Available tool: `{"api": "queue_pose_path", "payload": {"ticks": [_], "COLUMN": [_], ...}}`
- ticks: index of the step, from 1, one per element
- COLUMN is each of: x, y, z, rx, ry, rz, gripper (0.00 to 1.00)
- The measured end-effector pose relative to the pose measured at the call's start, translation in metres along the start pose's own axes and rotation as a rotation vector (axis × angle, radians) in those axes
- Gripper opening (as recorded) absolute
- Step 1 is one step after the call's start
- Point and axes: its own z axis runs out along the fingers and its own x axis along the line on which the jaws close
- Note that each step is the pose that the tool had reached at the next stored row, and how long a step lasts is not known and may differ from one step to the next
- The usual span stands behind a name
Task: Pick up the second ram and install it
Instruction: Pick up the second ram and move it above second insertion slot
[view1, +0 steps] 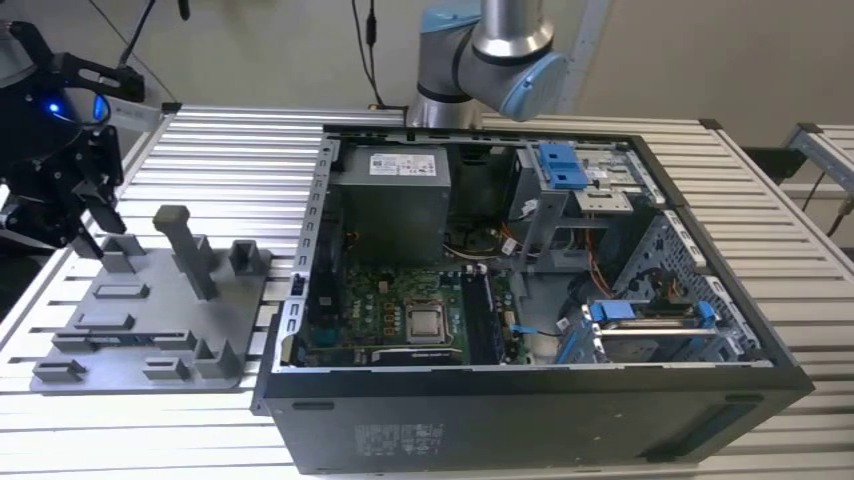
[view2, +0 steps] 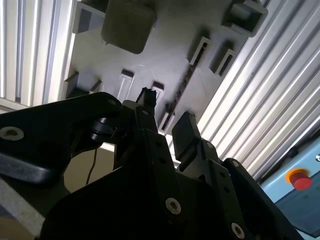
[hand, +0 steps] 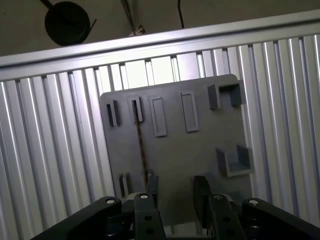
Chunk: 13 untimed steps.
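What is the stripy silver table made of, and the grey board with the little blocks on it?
The table looks like bare metal, likely aluminium: its ribbed slats shine and catch the light. The grey board looks like matte plastic: it is a dull, even grey with no glare.

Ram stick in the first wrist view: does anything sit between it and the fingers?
Nothing visible does. The ram stick stands on edge in the grey fixture plate, and the gripper hangs over it with fingers open. Just bare plate shows between them.
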Motion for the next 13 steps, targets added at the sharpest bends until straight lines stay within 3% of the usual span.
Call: {"api": "queue_pose_path", "payload": {"ticks": [5,13], "x": [0.0005,0.0047], "y": [0.0016,0.0146], "z": [0.0078,0.0183], "rx": [-0.0001,0.0018], "ry": [0.0000,-0.0002], "rz": [0.000,-0.008], "gripper": [0.42,0.42]}}
